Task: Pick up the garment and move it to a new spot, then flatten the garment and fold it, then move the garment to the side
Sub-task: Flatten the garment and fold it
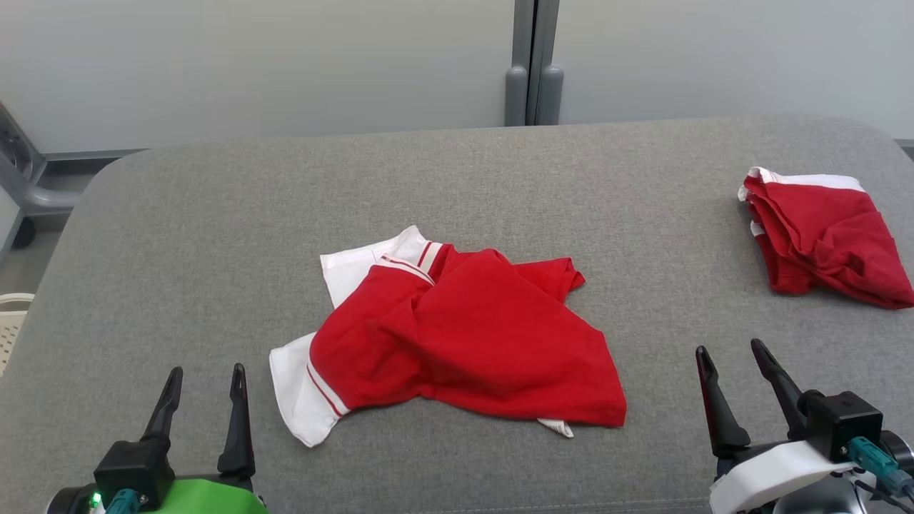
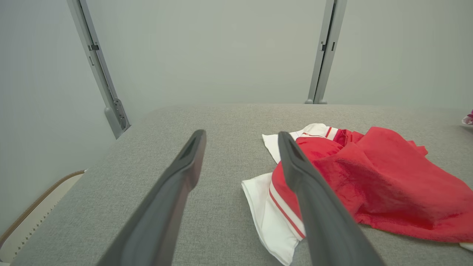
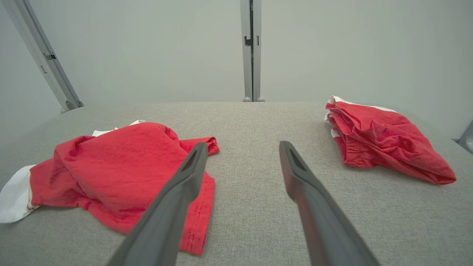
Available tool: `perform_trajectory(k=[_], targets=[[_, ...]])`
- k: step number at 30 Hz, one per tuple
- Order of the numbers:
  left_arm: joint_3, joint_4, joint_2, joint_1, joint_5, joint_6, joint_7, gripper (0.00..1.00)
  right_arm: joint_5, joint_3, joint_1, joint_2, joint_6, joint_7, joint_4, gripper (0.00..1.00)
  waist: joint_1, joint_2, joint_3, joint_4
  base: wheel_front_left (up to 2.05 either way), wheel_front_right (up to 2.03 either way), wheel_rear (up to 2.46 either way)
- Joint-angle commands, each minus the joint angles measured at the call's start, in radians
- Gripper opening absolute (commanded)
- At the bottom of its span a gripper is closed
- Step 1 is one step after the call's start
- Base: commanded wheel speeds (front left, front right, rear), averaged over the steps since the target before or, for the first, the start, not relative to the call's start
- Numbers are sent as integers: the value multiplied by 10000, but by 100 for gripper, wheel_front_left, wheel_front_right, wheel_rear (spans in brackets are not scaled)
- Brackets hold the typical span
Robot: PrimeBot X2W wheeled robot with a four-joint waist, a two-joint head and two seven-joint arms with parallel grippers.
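Observation:
A crumpled red garment with white sleeves and trim [image 1: 457, 335] lies in the middle of the grey table [image 1: 457, 185]; it also shows in the left wrist view [image 2: 369, 181] and the right wrist view [image 3: 122, 166]. My left gripper [image 1: 206, 382] stands open at the lower left, short of the garment's white sleeve, nothing between its fingers [image 2: 184, 162]. My right gripper [image 1: 732, 353] stands open at the lower right, beside the garment's right edge, also empty, its fingers [image 3: 295, 170] over bare table.
A second red garment with white trim [image 1: 821, 235] lies bunched at the table's far right edge, also in the right wrist view [image 3: 384, 140]. A pale wall with a grey post [image 1: 534, 71] stands behind the table. A white basket [image 1: 11, 321] sits at the left.

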Motion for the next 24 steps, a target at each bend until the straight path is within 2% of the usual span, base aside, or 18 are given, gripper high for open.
perform_trajectory(k=[1,12,18,24], targets=[[8,31,15,-99,0,23,-47,100,-7,-9,60,7,-3,20,-57,100,0,-1,12,0,0,0,0],[-108,56,88,-234,-25,36,37,100,22,76,30,6,-3,57,-103,100,0,-1,57,40,0,0,0],[-620,211,-130,-269,-542,-324,1279,100,456,668,91,-473,-5,889,156,100,0,-1,356,127,0,0,0],[-846,561,-271,-372,-1055,-563,2042,100,716,1058,76,-793,-3,1487,276,100,0,-1,815,134,0,0,0]])
